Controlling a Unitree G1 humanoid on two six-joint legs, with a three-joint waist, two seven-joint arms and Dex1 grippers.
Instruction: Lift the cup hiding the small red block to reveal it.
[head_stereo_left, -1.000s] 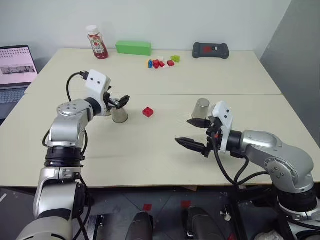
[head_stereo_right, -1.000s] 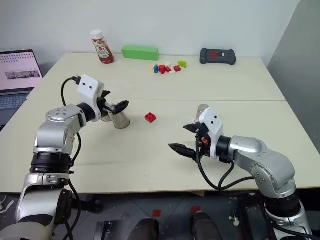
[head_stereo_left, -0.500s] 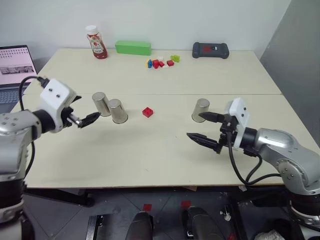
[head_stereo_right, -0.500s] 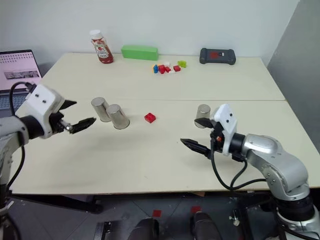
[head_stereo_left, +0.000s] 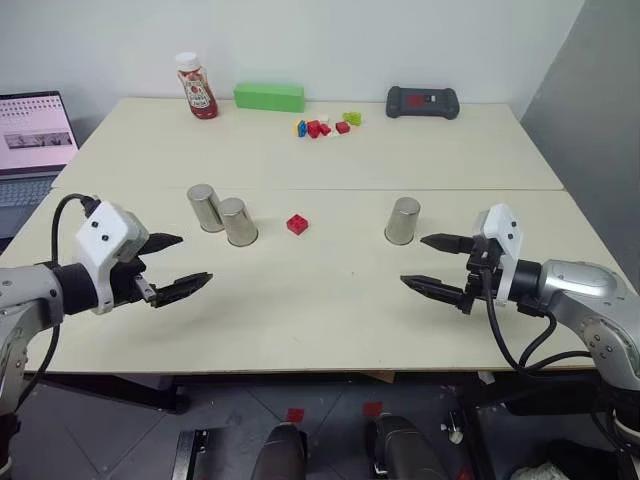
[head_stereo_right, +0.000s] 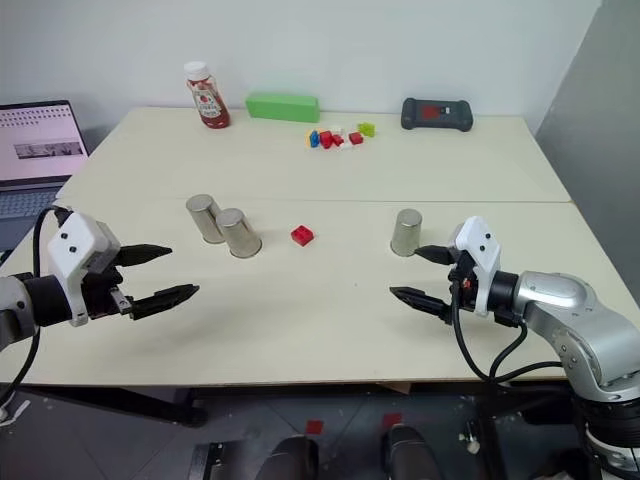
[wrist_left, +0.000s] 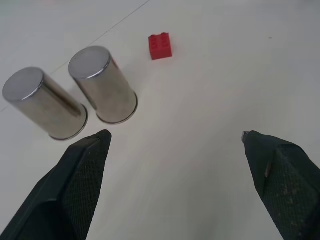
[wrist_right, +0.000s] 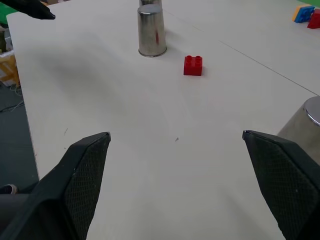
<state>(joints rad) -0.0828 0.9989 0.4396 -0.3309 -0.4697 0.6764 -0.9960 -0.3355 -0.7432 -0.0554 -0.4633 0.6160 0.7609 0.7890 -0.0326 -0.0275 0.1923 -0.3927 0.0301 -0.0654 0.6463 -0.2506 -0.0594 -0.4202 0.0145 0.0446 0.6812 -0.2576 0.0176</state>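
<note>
The block (head_stereo_left: 296, 224) is seen uncovered on the counter (head_stereo_left: 330, 300), between both empty, wide-open grippers, left gripper (head_stereo_left: 170, 266) nearer the cup (head_stereo_left: 239, 222).

Both arms: brushed-silver metal shells w/ rounded joint housings, dark grey/black bands btwn segments. Each wrist carries a white boxy plastic module w/ a couple of small dark dots on its face. Black cables loop from each module back along the forearm. Left claw (head_stereo_left: 172, 266): two slim black fingers, tapering to points; inner pads show fine cross-hatch texture up close. Right claw (head_stereo_left: 437, 265): same build, black tapered fingers (wrist_right: 82, 175), textured pads, a bit of orange/red at the base near the wiring.
</note>
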